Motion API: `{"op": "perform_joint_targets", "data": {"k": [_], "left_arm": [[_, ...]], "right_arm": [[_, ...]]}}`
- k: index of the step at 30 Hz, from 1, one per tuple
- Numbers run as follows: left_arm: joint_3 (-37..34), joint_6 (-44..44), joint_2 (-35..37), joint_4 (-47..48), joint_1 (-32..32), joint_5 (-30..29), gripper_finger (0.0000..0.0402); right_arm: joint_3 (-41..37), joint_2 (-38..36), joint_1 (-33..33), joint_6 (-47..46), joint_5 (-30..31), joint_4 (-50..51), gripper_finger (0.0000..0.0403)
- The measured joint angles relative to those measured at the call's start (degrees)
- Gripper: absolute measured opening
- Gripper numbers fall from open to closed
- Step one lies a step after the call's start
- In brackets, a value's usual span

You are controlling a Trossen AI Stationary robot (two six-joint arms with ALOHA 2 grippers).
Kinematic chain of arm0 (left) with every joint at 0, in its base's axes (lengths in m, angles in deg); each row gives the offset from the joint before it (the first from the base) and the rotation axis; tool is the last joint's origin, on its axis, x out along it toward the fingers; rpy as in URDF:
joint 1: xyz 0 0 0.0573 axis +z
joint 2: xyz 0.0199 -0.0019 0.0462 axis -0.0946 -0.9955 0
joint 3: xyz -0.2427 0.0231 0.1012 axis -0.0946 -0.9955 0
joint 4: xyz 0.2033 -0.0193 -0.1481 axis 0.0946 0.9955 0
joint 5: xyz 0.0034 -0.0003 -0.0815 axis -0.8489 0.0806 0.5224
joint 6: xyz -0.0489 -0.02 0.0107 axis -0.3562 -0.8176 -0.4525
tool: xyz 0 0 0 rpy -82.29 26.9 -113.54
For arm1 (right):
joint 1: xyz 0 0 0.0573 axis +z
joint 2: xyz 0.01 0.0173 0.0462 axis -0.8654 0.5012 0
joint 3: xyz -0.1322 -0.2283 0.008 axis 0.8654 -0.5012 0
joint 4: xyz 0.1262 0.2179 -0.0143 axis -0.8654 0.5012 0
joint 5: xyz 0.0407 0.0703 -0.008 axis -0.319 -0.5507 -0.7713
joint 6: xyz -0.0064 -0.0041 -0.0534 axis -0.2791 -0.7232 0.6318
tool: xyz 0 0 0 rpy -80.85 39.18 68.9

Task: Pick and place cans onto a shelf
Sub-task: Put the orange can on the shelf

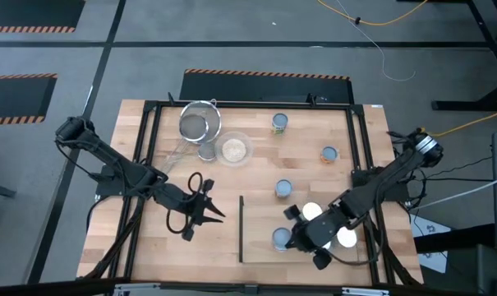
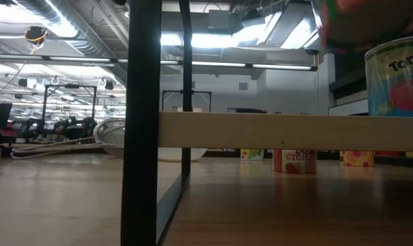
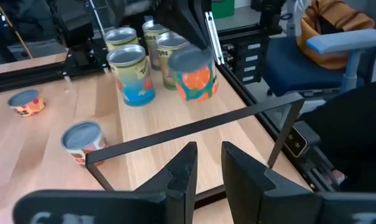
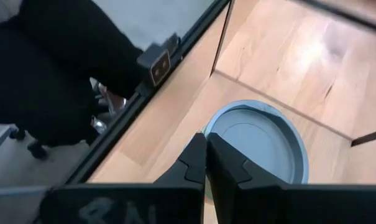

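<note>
**Cans gathered on the shelf, right claw clenched on one**

Cans stand in two groups. Above the light-wood shelf (image 1: 260,247), at the near right part of the table (image 1: 108,238), one pale-blue-topped can (image 1: 281,238) hangs from the right gripper (image 1: 301,239), and two shiny white-topped cans (image 1: 312,211) (image 1: 347,238) show on either side of that arm. The left wrist view shows the cluster from the side: a can with a blue and yellow label (image 3: 132,76), an orange-labelled can (image 3: 193,74) to the right of it, and more tins behind.

Off the shelf, a can (image 1: 283,188) stands just beyond its far edge, a green-labelled can (image 1: 279,123) stands toward the far side, and a can with an orange label (image 1: 329,154) stands nearer the right rail. A mesh strainer (image 1: 200,126) and a glass bowl of grains (image 1: 233,149) sit at the far left.

The right gripper hangs over the shelf with its two fingers (image 4: 194,163) pressed tight together, gripping a can by its rim; in its own wrist view the tips sit at the edge of its grey-blue lid (image 4: 256,146).

The left gripper (image 1: 205,213) waits over bare tabletop left of the shelf's thin dark upright edge (image 1: 241,228), fingers (image 3: 183,171) slightly parted with nothing between them.
</note>
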Motion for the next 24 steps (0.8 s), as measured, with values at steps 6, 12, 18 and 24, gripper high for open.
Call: {"op": "perform_joint_targets", "data": {"k": [6, 12, 18, 24], "left_arm": [[-0.1, -0.1, 0.0, -0.3, -0.1, 0.0, 0.0066], [-0.1, -0.1, 0.0, -0.5, -0.1, 0.1, 0.0066], [-0.1, -0.1, 0.0, -0.5, -0.1, 0.1, 0.0066], [-0.1, -0.1, 0.0, -0.5, -0.1, 0.1, 0.0066]], "right_arm": [[0.0, 2.8, 0.0, 0.0, -2.8, 0.3, 0.0009], [0.0, 5.3, 0.0, 0.0, -3.3, 2.0, 0.0009], [0.0, 6.7, 0.0, 0.0, -3.3, 2.3, 0.0009], [0.0, 7.1, 0.0, 0.0, -4.9, 2.9, 0.0017]]}}
